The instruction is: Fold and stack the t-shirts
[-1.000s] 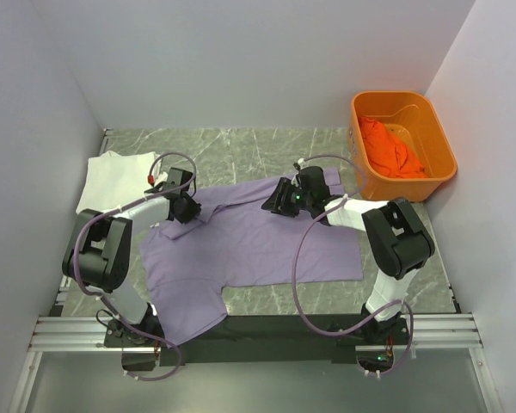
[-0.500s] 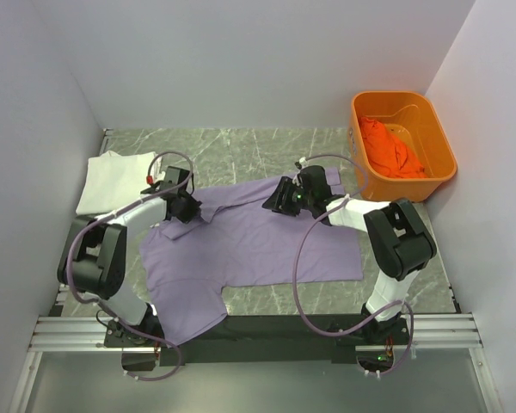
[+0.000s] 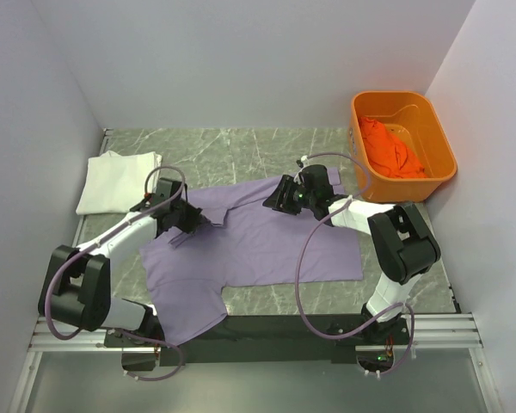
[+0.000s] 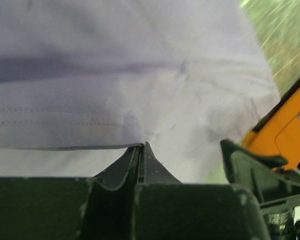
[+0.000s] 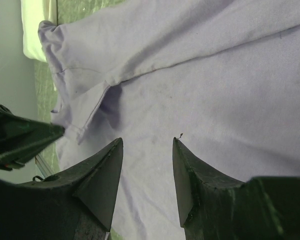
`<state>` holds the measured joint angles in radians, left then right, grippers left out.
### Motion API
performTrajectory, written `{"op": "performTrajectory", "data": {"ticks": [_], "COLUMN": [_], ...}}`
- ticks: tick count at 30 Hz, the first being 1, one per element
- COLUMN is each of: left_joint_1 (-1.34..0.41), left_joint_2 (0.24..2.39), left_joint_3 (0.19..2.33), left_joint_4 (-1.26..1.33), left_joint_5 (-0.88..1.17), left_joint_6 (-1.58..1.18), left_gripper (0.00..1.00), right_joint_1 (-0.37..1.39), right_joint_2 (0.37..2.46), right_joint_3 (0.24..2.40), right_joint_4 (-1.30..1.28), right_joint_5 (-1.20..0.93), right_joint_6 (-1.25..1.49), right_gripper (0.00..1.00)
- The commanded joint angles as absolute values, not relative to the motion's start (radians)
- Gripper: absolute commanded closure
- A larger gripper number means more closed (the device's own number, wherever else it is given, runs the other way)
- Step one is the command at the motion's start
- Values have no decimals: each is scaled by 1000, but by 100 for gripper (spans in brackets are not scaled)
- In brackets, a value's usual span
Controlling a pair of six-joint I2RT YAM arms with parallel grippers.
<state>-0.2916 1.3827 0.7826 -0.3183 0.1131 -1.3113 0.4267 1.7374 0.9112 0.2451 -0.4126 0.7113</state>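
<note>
The lavender t-shirt (image 3: 258,245) lies spread across the middle of the table. My left gripper (image 3: 198,225) is shut on a hemmed edge of it at its left sleeve, and a flap is drawn inward. In the left wrist view the jaws (image 4: 141,145) meet at the stitched hem of the lavender cloth (image 4: 115,60). My right gripper (image 3: 269,203) is open, low over the shirt's far edge; its fingers (image 5: 147,140) straddle flat lavender cloth (image 5: 215,100). The white t-shirt (image 3: 116,179) lies folded at the far left. The orange t-shirt (image 3: 389,148) is bunched in the tub.
The rigid orange plastic tub (image 3: 404,96) stands at the far right corner, next to the wall; its side shows in the left wrist view (image 4: 285,125). Grey walls close in the left, back and right sides. Bare marble tabletop (image 3: 241,146) shows behind the shirt.
My left gripper has moved right and toward the near edge, pulling the lavender sleeve edge inward over the shirt. The right gripper has barely moved.
</note>
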Motion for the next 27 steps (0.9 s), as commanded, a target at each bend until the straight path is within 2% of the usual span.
{"op": "performTrajectory", "data": {"ticks": [1,6,9,10,12,13,15,16,19,23,27], "left_joint_1": [-311,-363,-396,-399,-403,-403,-403,-403,-371,-246,-207], "left_joint_2": [1347,1356,1373,1371,1347,1333,1280,1263,1210,1227,1351], "left_joint_3": [738,700,689,684,664,664,687,702,765,851,905], "left_joint_4": [-290,-264,-273,-275,-272,-276,-328,-351,-454,-508,-545], "left_joint_5": [213,255,262,264,268,261,195,167,28,-69,-116], "left_joint_6": [-1390,-1420,-1420,-1422,-1431,-1431,-1405,-1370,-1306,-1134,-1036], "left_gripper": [96,91,82,74,69,63,52,41,29,28,31], "right_joint_1": [417,417,417,416,416,416,417,416,416,405,402], "right_joint_2": [1687,1690,1690,1687,1686,1684,1674,1671,1654,1623,1623], "right_joint_3": [910,914,920,920,925,928,939,943,980,1052,1094], "right_joint_4": [268,261,252,249,233,227,193,180,80,-107,-264], "right_joint_5": [-423,-423,-422,-419,-407,-402,-374,-364,-293,-175,-95], "right_joint_6": [690,683,677,669,658,644,626,608,568,517,462], "right_gripper": [49,49,49,49,49,49,48,48,48,47,47]}}
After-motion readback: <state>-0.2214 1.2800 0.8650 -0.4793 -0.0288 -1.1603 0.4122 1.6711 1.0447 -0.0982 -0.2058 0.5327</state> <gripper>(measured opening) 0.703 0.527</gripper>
